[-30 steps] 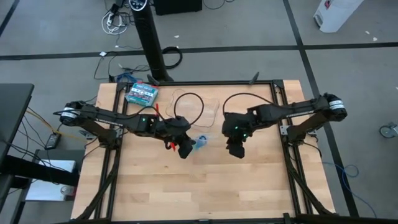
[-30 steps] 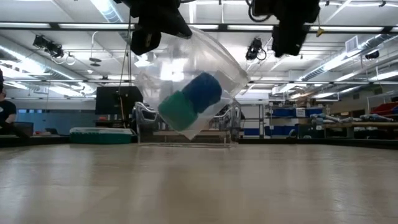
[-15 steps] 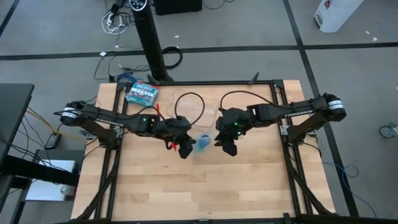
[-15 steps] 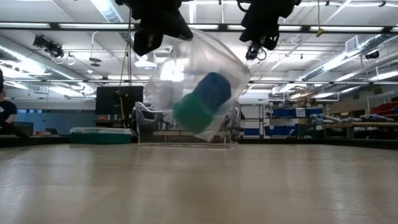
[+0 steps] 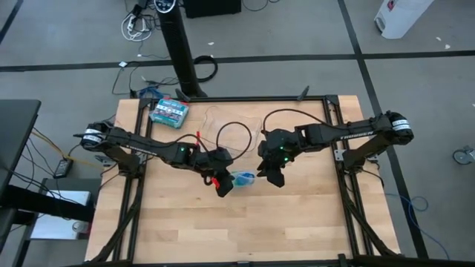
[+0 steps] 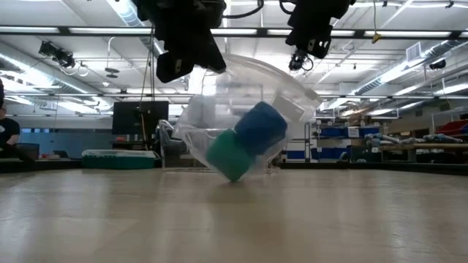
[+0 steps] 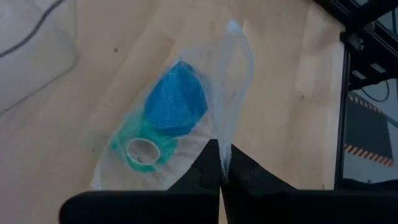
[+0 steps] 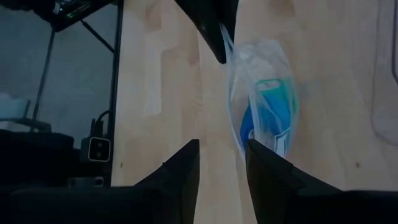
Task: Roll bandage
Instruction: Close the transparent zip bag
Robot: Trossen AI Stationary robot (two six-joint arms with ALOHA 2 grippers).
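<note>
A clear plastic bag (image 6: 245,117) hangs from my left gripper (image 5: 225,185), which is shut on its top. Inside lie the bandage, a bright blue roll (image 6: 260,128) (image 7: 176,102), and a teal-green roll (image 6: 228,152) just below it. The bag's lower end is down at the tabletop; whether it rests there I cannot tell. My right gripper (image 5: 269,176) stands open just right of the bag, slanting down. In its wrist view its fingers (image 8: 267,171) flank the bag's near corner (image 8: 242,140) with a gap. My left gripper pinches the bag's top edge (image 7: 227,134) between its two shut fingers, coming from the table's left and slanting down. The film runs up out of the fingers as a gathered fold. The bag hangs below, tilted, with both rolls sunk in its lower end.
A green-and-white box (image 5: 168,110) lies at the far left of the table. A black cable loop (image 5: 234,133) on my left arm is above a clear plastic bin behind the bag. Metal frame rails (image 5: 343,193) run along both sides. The near half of the wooden table (image 5: 245,230) is bare.
My left gripper has sunk and gone a little toward the table's near edge, still shut. The bag has come down with it, and the rolls now hang at the tabletop. My right gripper has tipped toward the bag and then kept still.
</note>
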